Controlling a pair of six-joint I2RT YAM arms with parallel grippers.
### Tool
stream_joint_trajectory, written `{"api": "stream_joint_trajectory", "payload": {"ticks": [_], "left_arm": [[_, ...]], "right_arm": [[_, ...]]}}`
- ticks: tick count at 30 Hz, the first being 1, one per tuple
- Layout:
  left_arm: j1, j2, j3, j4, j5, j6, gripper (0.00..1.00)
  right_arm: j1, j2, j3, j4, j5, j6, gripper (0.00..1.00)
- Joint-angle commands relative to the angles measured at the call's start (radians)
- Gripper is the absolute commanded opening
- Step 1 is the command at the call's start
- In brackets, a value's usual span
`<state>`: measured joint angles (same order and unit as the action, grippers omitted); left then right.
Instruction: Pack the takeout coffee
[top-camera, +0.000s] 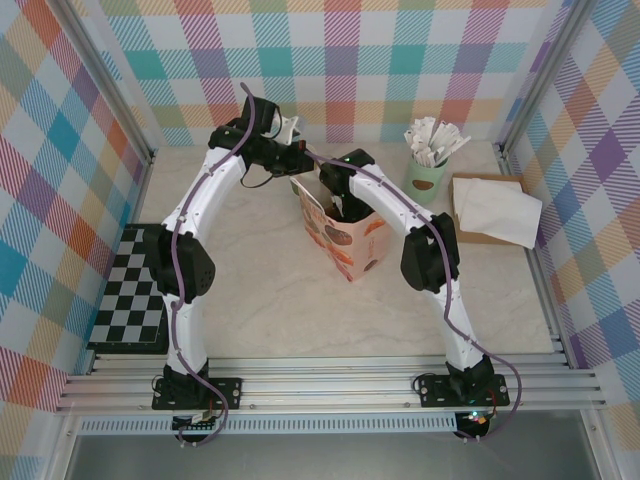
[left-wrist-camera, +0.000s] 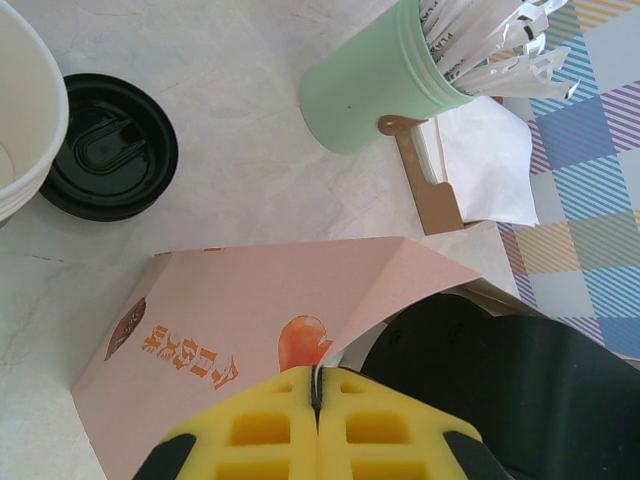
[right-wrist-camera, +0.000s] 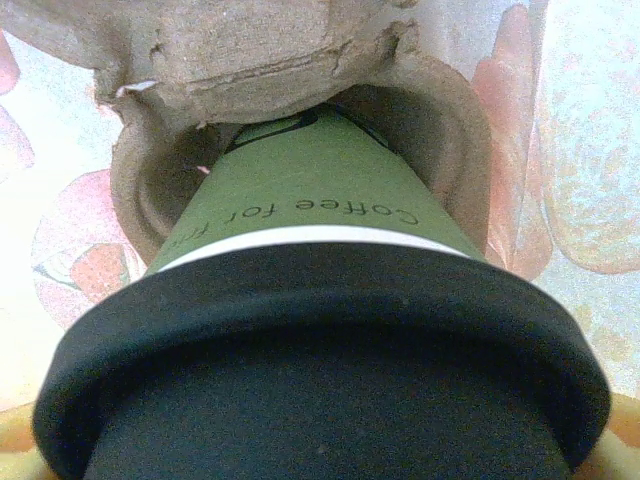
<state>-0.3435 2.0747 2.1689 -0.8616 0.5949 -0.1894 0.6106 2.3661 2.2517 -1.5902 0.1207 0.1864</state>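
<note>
Here the left tool (left-wrist-camera: 316, 400) is pinching the paper bag (left-wrist-camera: 250, 300) by its rim, holding the mouth open, while the right tool (top-camera: 345, 208), spread wide around the takeout coffee (right-wrist-camera: 310, 200), is seating it in the pulp carrier (right-wrist-camera: 240, 50) inside.

takeout coffee (right-wrist-camera: 320, 195): olive-green paper cup w/ cream rim, round black plastic lid on, black "Coffee for" print on the side. It's filling ctr + bottom of the right wrist frame, lid lying toward bottom edge, base pointing up-frame and reaching into a round well of the brown pulp carrier (right-wrist-camera: 260, 40).
</note>
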Motion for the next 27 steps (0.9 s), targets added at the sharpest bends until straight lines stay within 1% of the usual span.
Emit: {"api": "stream_joint_trajectory", "payload": {"ticks": [1,6,10,13,16,20,25,27], "left_arm": [[-0.003,-0.025,-0.018,-0.027,0.025,0.014,0.0],[-0.003,-0.027,-0.018,-0.031,0.024,0.018,0.0],[-0.003,-0.028,-0.018,-0.031,0.022,0.021,0.0],[-0.003,-0.026,-0.014,-0.031,0.023,0.021,0.0],[-0.003,-0.024,-0.013,-0.031,0.023,0.021,0.0],[-0.003,-0.023,-0.011,-0.028,0.024,0.022,0.0],[-0.003,-0.024,-0.011,-0.031,0.023,0.027,0.0],[-0.003,-0.024,-0.011,-0.031,0.023,0.028,0.0]], "right_arm": [[0.008,0.181,-0.129,0.152,0.008,-0.018,0.5],[-0.005,0.159,-0.198,0.172,0.021,-0.003,0.5],[-0.006,0.142,-0.244,0.204,-0.021,0.009,0.5],[0.011,0.151,-0.222,0.205,-0.039,0.004,0.5],[0.009,0.154,-0.203,0.196,-0.008,0.002,0.5],[-0.014,0.131,-0.233,0.214,0.01,0.002,0.5],[-0.001,0.135,-0.223,0.232,-0.032,0.011,0.5],[0.005,0.146,-0.199,0.219,-0.021,0.012,0.5]]}}
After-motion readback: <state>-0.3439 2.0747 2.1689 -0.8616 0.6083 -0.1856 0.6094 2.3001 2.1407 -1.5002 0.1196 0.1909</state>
